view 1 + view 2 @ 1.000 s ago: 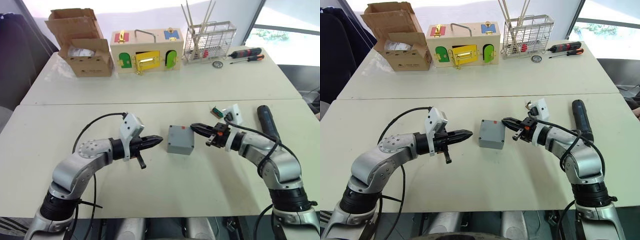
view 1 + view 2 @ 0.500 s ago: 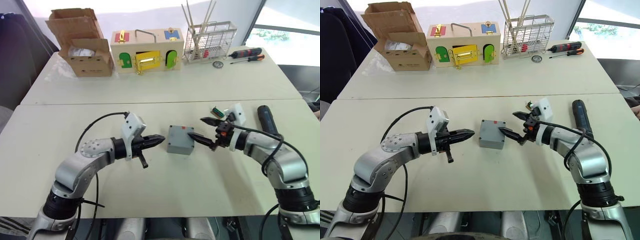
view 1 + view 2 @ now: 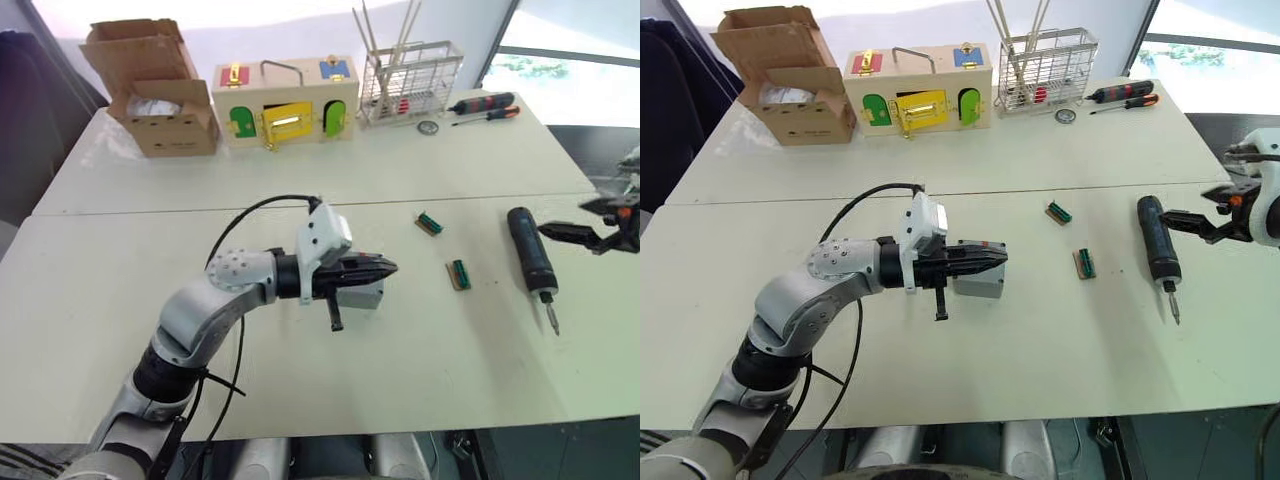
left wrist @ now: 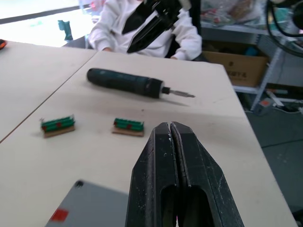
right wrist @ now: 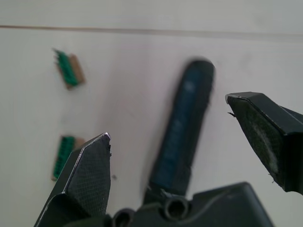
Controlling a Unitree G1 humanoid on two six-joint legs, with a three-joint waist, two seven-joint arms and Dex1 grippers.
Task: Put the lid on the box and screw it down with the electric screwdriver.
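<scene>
The grey box [image 3: 368, 294] sits mid-table, with its red mark [image 4: 60, 215] showing in the left wrist view. My left gripper [image 3: 393, 267] is shut with nothing in it, reaching over the box's top. The lid cannot be told apart from the box under that gripper. The black electric screwdriver [image 3: 530, 262] lies on the table to the right, its bit [image 3: 550, 318] pointing toward the near edge. My right gripper [image 3: 562, 217] stands open just right of the screwdriver's thick end. In the right wrist view the screwdriver [image 5: 184, 132] lies ahead between its open fingers [image 5: 87, 175], apart from them.
Two small green terminal blocks [image 3: 429, 222] [image 3: 459, 274] lie between box and screwdriver. At the back stand a cardboard box [image 3: 150, 90], a wooden box with coloured doors [image 3: 285, 100], a wire rack [image 3: 408, 80] and hand screwdrivers [image 3: 485, 104]. A person in white [image 4: 142, 33] sits beyond the table.
My right gripper has opened, left the box and swung right to the electric screwdriver. My left gripper, still shut, has slid right over the box. The camera has shifted.
</scene>
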